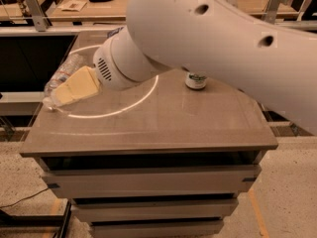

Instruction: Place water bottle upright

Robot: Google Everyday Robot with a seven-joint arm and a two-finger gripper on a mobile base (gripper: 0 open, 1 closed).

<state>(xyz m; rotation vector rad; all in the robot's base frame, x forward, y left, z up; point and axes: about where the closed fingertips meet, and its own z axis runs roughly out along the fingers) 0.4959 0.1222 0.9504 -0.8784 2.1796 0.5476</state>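
Note:
The water bottle (61, 74), clear crinkled plastic, lies on its side at the left edge of the brown table top (163, 123). Only its upper part shows, because my gripper covers the rest. My gripper (58, 97), pale yellow at the end of the big white arm (208, 38), is low over the bottle's near end, pointing down-left toward the table's left edge. I cannot tell whether it touches the bottle.
A green-and-white soda can (196, 80) stands upright at the back right of the table, its top hidden by my arm. A bright ring of light (124, 110) lies on the table top. Wooden benches (74, 6) stand behind, with drawers below the table.

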